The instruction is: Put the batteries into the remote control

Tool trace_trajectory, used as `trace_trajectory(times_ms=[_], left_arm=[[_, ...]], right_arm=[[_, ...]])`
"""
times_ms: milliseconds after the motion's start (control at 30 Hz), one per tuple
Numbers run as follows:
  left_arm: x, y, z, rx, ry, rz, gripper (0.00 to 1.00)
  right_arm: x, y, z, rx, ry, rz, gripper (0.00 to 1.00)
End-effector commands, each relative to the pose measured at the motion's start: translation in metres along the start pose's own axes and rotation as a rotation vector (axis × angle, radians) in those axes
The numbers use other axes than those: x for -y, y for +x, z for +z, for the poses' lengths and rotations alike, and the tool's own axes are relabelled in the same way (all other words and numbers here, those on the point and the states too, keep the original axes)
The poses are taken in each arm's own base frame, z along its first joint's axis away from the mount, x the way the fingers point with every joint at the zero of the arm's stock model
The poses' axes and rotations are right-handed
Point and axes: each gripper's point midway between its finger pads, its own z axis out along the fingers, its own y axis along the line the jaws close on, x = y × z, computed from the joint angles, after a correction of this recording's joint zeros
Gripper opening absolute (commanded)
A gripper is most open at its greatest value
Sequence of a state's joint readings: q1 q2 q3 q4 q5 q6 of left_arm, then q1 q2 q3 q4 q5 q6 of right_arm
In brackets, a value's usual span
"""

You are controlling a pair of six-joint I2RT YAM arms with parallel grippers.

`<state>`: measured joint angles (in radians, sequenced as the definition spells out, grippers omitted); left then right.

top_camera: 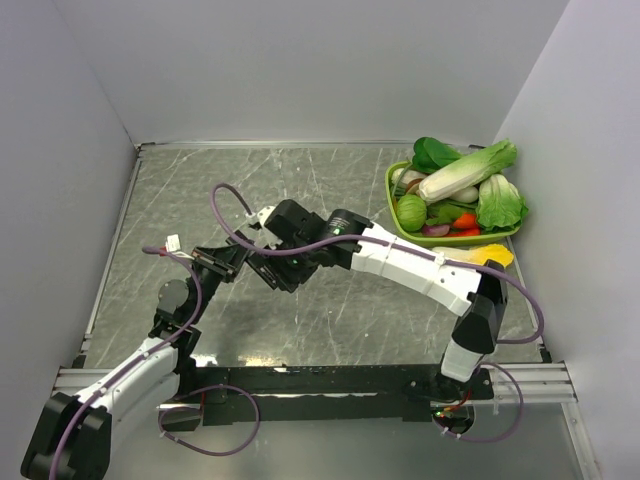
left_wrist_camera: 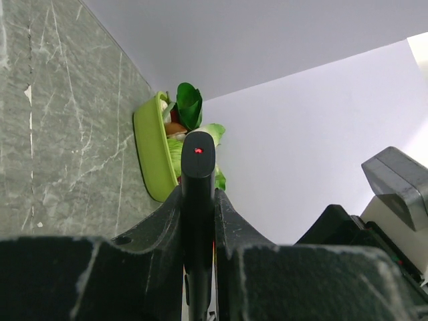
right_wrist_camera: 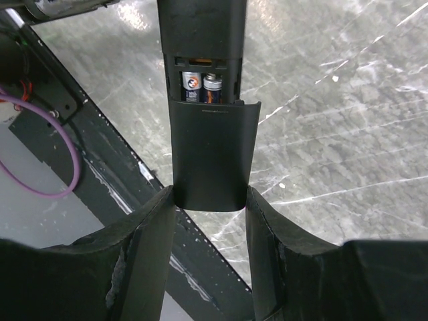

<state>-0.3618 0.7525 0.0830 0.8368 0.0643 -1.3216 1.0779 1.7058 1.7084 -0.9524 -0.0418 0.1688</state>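
A grey marbled bench fills the scene, with pale walls on three sides. My left arm reaches in from the near left and my right arm stretches across from the near right. They meet above the bench, left of centre. At the far right sits a green basket heaped with vegetables.

My left gripper is clamped on the remote control, which is lifted off the bench. In the left wrist view the remote is seen edge-on between the fingers, with a small red light near its tip.

My right gripper pinches a flat black cover by its two long edges. The cover's far edge meets the remote's open compartment, lying in line with the remote's body.

The batteries sit side by side inside that compartment. Only their ends show in the gap between the remote's body and the cover.
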Motion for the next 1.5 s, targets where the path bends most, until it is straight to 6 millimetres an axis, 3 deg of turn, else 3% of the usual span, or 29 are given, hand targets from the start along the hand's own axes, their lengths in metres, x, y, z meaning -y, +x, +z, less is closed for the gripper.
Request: trace_trajectory(times_ms=[0,733,1467], left_arm=[[0.035,-0.007,0.003,0.015,0.110,-0.017,0.02],[0.022,-0.010,0.005,0.034,0.020,-0.021,0.02],[0.025,-0.011,0.001,0.050,0.034,-0.025,0.03]], right_arm=[[-0.005,-0.009,-0.003,0.005,0.009,-0.012,0.22],[-0.009,-0.007,0.005,-0.078,0.076,-0.057,0.25],[-0.015,-0.008,0.016,-0.116,0.061,-0.018,0.28]])
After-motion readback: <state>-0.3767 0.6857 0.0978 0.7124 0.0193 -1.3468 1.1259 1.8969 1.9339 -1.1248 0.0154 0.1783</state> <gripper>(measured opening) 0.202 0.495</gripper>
